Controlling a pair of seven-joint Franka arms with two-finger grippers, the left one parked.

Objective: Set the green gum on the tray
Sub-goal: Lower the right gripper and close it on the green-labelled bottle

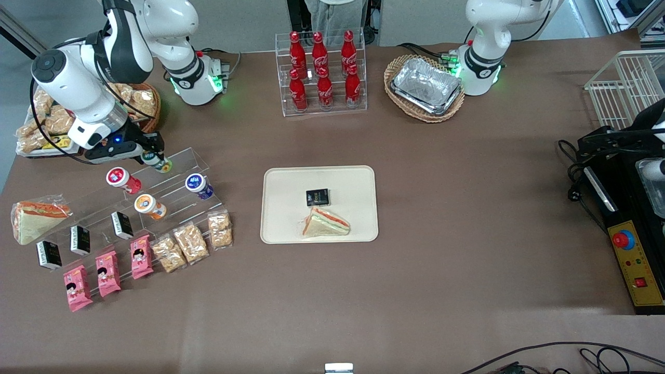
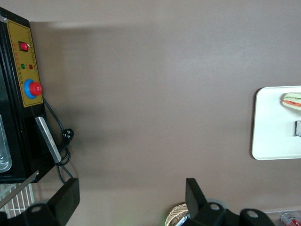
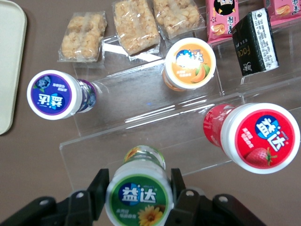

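Note:
The green gum (image 3: 138, 195), a small bottle with a green-rimmed lid and a sunflower label, stands on the top step of a clear acrylic stand (image 1: 179, 161) toward the working arm's end of the table. My gripper (image 3: 140, 181) is down over it, one black finger against each side of the lid, shut on it. The front view shows the gum (image 1: 157, 162) just under the gripper (image 1: 153, 156). The beige tray (image 1: 291, 187) lies at mid-table with a black box (image 1: 317, 197) and a wrapped sandwich (image 1: 326, 223) on it; its rim (image 3: 9, 61) shows in the right wrist view.
On the stand's top step is also a red-lidded bottle (image 1: 118, 177); on the lower steps are an orange-lidded one (image 1: 146, 204), a purple-lidded one (image 1: 197, 184) and black boxes (image 1: 122, 225). Snack packs (image 1: 189, 241) lie nearer the front camera. A cola rack (image 1: 322, 72) and a foil-tray basket (image 1: 425, 87) stand farther back.

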